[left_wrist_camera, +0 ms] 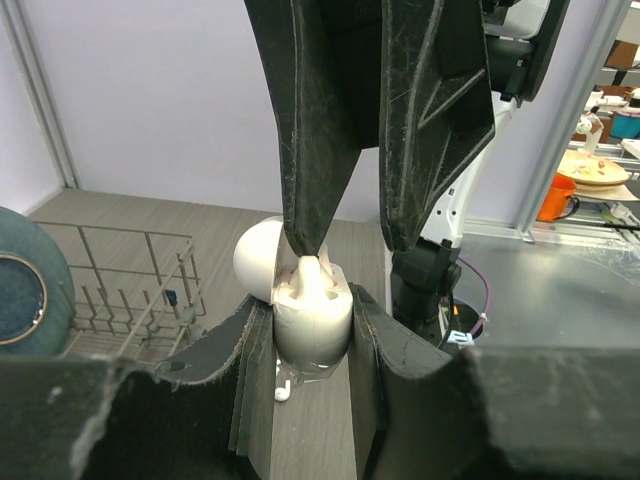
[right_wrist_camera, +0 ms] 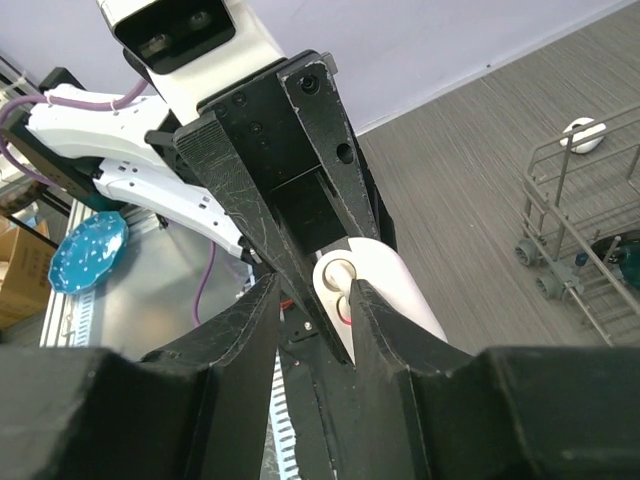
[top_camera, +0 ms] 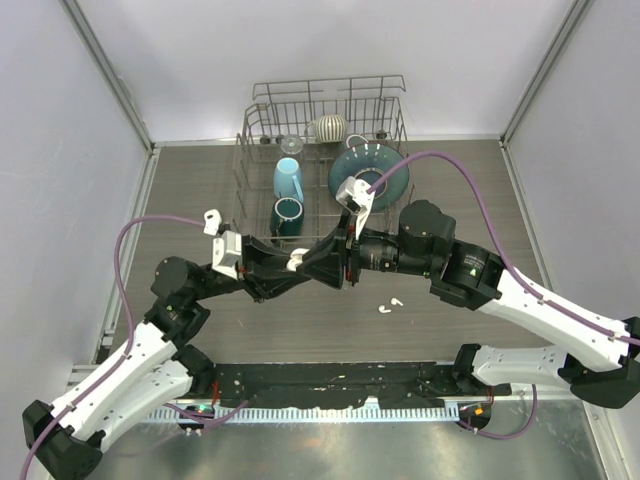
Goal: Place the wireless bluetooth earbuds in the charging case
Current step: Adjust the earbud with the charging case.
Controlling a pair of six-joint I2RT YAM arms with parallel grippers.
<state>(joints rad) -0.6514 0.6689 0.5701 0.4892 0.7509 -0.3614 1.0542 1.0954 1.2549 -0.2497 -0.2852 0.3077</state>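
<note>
– Earbuds (top_camera: 397, 301), tiny white hooked plastic: where?
– Two loose on the grey wood-grain worktop (top_camera: 480, 200), just beside each other, right of its middle and toward the near edge. Lying flat. One more small white piece (left_wrist_camera: 322, 272) upright in the mouth of the open case; looks like a third earbud, but too small to call for sure.
– And the case?
– White egg-shaped plastic charging case (left_wrist_camera: 312, 330), rounded lid (left_wrist_camera: 256, 258) swung back and open. Up in the air about the middle of the worktop, a little toward the left edge, not touching the surface.
– Held by what?
– Left gripper (left_wrist_camera: 308, 312). Black fingers clamped on the case's two sides, flush against the shell.
– Right gripper (right_wrist_camera: 315, 295)?
– Facing the left one, tip to tip. Fingers apart, nothing pinched between them. One fingertip (left_wrist_camera: 312, 245) down on the white piece in the case's mouth; the other off to the side, apart from the case.
– Anything else on the worktop?
– Grey wire dish rack (top_camera: 255, 130) at the middle of the far edge. Inside: light blue mug (top_camera: 288, 180), dark teal mug (top_camera: 287, 215) just nearer than it, big teal bowl (top_camera: 350, 160) tilted to their right, clear glass (top_camera: 291, 145) and ribbed pale round piece (top_camera: 330, 127) along the back.
</note>
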